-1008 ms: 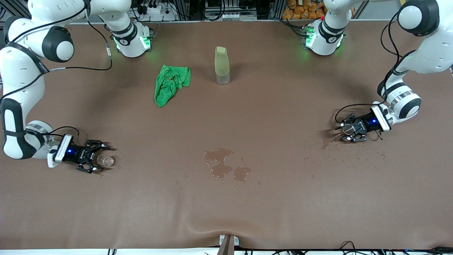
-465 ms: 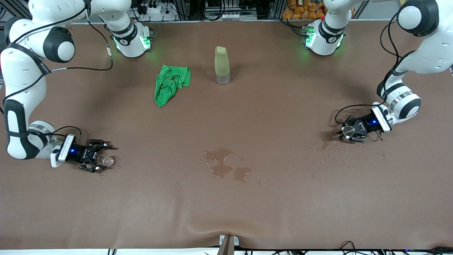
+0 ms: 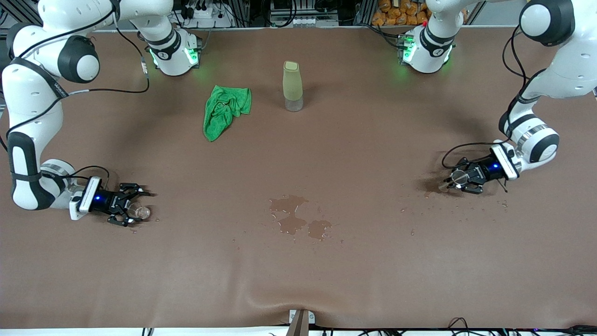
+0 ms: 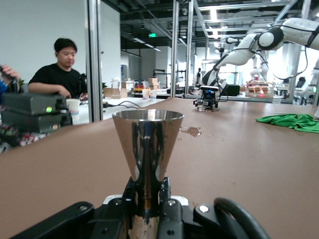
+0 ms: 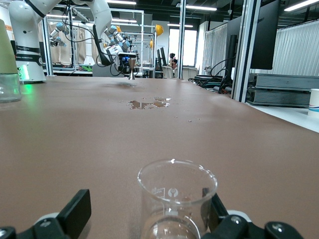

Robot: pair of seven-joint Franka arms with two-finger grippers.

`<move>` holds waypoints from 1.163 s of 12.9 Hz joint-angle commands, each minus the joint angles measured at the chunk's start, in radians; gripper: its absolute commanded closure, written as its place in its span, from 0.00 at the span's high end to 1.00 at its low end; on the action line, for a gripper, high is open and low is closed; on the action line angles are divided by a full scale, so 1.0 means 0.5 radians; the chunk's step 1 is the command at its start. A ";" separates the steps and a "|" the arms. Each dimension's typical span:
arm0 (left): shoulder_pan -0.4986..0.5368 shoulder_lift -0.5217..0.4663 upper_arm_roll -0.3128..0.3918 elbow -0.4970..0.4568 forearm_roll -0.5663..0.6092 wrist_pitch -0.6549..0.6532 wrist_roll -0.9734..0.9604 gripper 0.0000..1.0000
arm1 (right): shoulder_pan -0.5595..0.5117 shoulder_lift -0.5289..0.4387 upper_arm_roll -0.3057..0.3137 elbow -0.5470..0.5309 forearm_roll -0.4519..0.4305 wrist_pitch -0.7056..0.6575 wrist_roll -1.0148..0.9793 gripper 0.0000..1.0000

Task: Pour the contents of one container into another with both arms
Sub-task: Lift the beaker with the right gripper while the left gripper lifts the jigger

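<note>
- While still spread wide around the cup (image 3: 138,212), at the right arm's end of the counter (image 3: 298,275): right hand (image 3: 132,205), no grip yet.
- Just clamped on the jigger (image 4: 147,144) waist at the other end: left hand (image 3: 454,179), already lifting it.

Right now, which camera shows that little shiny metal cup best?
The left wrist view: the steel jigger fills the frame, upright, with the left claw shut on its narrow waist. The front view shows it only as a tiny glint in that claw. The right wrist view shows a distant speck.
</note>
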 commanded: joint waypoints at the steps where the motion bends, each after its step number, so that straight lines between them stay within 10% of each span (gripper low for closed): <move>1: -0.111 -0.162 0.026 -0.051 -0.029 0.048 -0.024 0.00 | 0.001 0.028 0.007 0.004 0.015 -0.010 -0.028 1.00; 9: -0.479 -0.423 0.048 -0.048 -0.053 0.051 -0.493 0.00 | 0.004 0.062 0.026 0.001 0.125 -0.010 0.012 1.00; 15: -0.826 -0.447 0.029 -0.078 -0.473 0.219 -0.591 0.00 | 0.004 0.065 0.026 0.004 0.181 -0.010 -0.006 0.61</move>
